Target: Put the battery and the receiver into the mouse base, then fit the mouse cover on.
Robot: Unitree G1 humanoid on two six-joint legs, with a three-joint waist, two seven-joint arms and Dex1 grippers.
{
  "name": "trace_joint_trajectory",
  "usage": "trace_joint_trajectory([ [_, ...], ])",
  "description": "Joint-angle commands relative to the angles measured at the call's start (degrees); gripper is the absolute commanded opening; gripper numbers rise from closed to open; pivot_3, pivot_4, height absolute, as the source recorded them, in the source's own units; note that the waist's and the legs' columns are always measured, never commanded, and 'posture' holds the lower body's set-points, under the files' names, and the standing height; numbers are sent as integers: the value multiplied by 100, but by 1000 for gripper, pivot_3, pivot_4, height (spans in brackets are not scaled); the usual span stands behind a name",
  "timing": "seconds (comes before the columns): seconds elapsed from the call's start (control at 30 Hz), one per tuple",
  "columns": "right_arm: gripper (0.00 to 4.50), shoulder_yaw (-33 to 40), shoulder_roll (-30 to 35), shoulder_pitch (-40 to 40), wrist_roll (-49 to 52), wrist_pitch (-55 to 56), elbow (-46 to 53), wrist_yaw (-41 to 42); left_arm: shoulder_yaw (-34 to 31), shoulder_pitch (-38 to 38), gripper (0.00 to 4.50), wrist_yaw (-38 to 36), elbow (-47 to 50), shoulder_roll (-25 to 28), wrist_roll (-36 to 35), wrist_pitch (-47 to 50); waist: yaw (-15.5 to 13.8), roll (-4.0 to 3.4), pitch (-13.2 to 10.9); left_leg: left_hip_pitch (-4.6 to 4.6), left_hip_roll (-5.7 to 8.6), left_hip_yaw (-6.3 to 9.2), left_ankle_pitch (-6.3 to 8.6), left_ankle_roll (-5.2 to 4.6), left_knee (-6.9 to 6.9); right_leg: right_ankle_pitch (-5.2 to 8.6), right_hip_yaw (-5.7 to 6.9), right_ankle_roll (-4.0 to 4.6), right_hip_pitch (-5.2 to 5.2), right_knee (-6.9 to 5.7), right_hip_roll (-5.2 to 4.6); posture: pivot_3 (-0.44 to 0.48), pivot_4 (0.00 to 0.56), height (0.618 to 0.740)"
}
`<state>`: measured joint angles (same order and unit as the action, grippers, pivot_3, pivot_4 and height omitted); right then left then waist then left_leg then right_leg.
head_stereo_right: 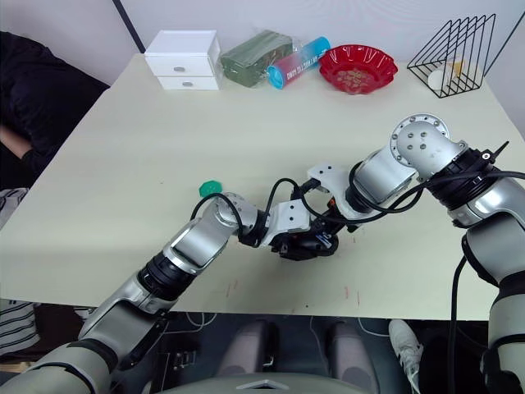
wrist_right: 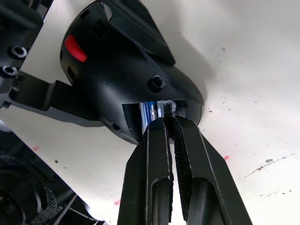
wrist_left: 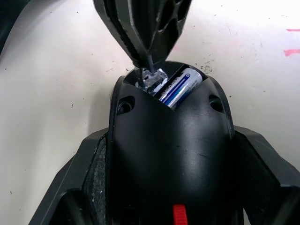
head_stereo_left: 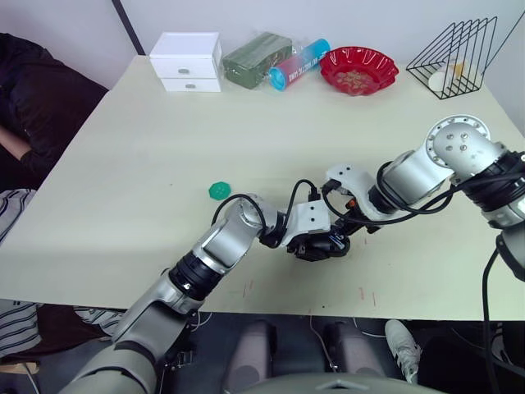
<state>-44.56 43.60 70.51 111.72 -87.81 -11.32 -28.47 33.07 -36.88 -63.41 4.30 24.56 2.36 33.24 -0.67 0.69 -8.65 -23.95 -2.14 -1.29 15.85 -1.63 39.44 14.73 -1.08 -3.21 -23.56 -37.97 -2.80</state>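
Mouse base [wrist_left: 171,154] near front edge of worktop [head_stereo_left: 164,164], clamped between left end effector [head_stereo_left: 316,245] fingers. Battery [wrist_left: 180,86] seated in its open bay. Right end effector [wrist_right: 171,123] pinched narrow on small receiver [wrist_left: 151,79] beside battery.

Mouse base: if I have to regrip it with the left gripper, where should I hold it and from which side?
Probably across its two long flanks, coming from the front end, as the left gripper brackets the mouse base now. That leaves the open compartment at the far end clear, where the battery lies and the right gripper is pinched on a small part.
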Motion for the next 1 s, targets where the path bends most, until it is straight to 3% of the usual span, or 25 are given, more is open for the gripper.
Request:
trace_joint_trajectory([
  [0.03, 0, 9, 46, -17, 128, 35, 42, -72, 211, 48, 2953, -64, 41, -29, 28, 5, 0, 0, 0, 0, 0, 0, 0, 0, 0, 0, 0, 0, 0, 0, 0, 0, 150, 740],
  [0.53, 0, -184, 60, -107, 128, -26, 75, -162, 236, 36, 2953, -73, 41, -40, 70, -18, -3, 0, 0, 0, -1, 0, 0, 0, -1, 0, 0, 0, 0, 1, -1, 0, 150, 740],
  [1.0, 0, -357, -642, 390, 128, -295, -893, -300, 209, 69, 2953, -49, 20, -39, 61, -51, 47, 2, 1, 4, -2, 1, 0, 0, -3, 0, 1, 0, 1, -1, 1, 0, 150, 740],
])
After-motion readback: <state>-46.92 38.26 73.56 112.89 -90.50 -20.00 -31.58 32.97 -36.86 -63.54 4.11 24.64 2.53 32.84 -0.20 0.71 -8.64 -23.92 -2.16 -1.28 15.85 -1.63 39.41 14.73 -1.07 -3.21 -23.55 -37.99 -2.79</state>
